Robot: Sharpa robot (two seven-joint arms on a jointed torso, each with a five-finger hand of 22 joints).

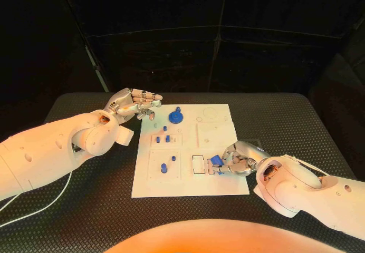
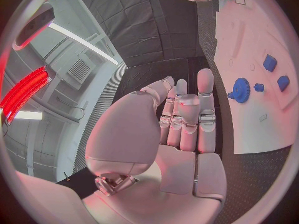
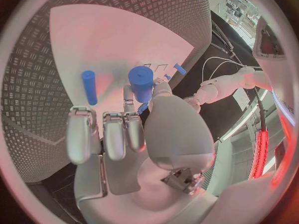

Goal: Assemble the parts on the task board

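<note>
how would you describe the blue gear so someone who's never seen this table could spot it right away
Start from the white task board in the middle of the black table, and go to its far edge, near the robot's left hand. The blue gear lies there, just beside that hand's fingertips. It is the one round, toothed piece with a raised hub; the other blue parts are small blocks and pegs.
</note>
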